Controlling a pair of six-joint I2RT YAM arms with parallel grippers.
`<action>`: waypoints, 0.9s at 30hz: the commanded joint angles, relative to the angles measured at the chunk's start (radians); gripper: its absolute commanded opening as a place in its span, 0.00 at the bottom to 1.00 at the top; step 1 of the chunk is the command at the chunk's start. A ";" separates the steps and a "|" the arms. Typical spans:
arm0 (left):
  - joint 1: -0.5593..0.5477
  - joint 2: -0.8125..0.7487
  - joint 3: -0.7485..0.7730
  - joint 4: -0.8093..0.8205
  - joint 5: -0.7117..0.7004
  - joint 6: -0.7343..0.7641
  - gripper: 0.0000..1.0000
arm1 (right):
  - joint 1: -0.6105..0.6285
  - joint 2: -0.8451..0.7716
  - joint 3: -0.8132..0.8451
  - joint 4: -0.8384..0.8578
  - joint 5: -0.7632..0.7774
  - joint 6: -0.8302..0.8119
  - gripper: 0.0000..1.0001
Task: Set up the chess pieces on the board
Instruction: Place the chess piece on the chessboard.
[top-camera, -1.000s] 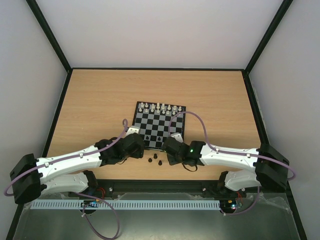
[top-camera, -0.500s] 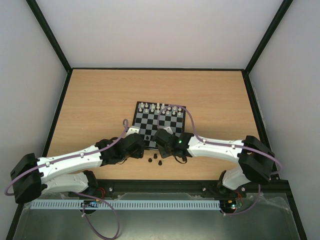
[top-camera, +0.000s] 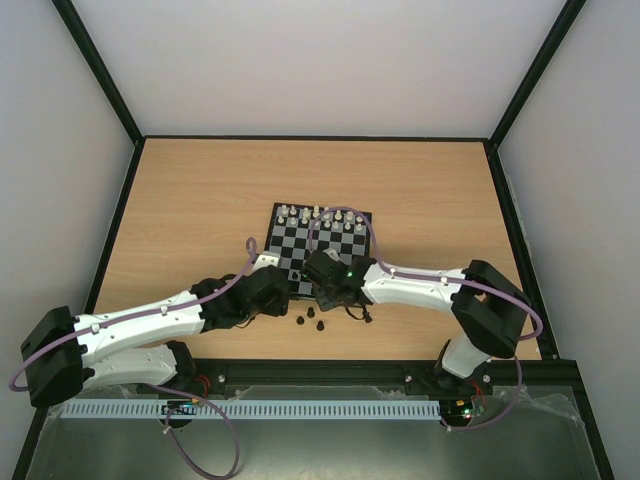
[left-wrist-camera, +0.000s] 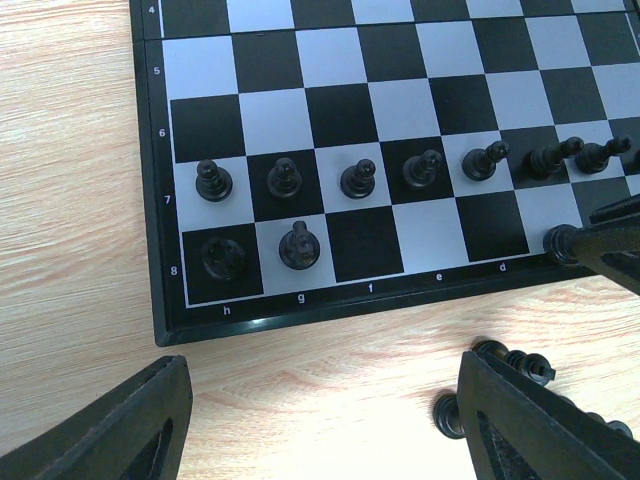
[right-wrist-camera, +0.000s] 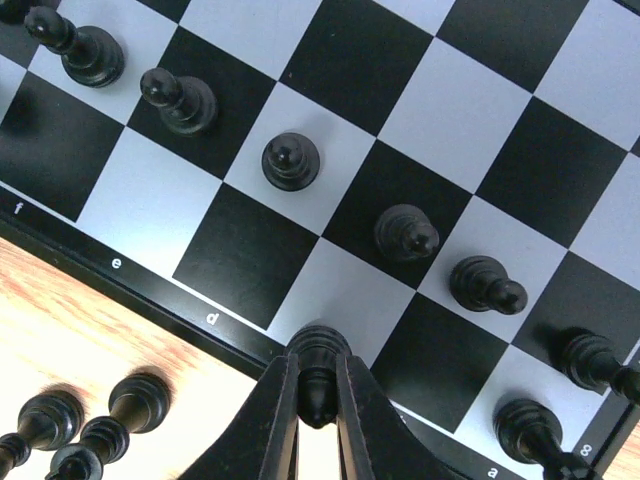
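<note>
Right wrist view is showing the right gripper (right-wrist-camera: 316, 388) pinching one black chess piece (right-wrist-camera: 318, 348), with its jaws pressing tight on it. The piece is sitting right over the near edge of the board (right-wrist-camera: 470, 110), by the c square. I cannot tell if it is touching the board.

A row of black pawns (right-wrist-camera: 290, 160) is standing one square further in. A corner piece (right-wrist-camera: 525, 428) is standing by the letter a. Three loose pieces (right-wrist-camera: 135, 400) are sitting on the wooden table (right-wrist-camera: 60, 330), just beside the board's edge.

In the left wrist view, the left gripper (left-wrist-camera: 322, 400) is hanging over the table near the h corner. Its jaws are spreading wide and holding nothing. Two back-row pieces (left-wrist-camera: 299, 245) are standing on the h and g squares.

In the top view, white pieces (top-camera: 318, 213) are lining the far side of the board.
</note>
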 joint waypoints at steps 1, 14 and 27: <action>-0.006 0.003 0.006 -0.004 -0.005 0.000 0.76 | -0.018 0.023 0.014 -0.025 -0.007 -0.023 0.09; -0.006 0.011 0.012 -0.001 -0.005 0.002 0.76 | -0.047 0.037 0.017 -0.018 -0.010 -0.044 0.11; -0.005 0.020 0.011 0.003 -0.005 0.003 0.76 | -0.055 0.044 0.023 -0.017 -0.017 -0.055 0.16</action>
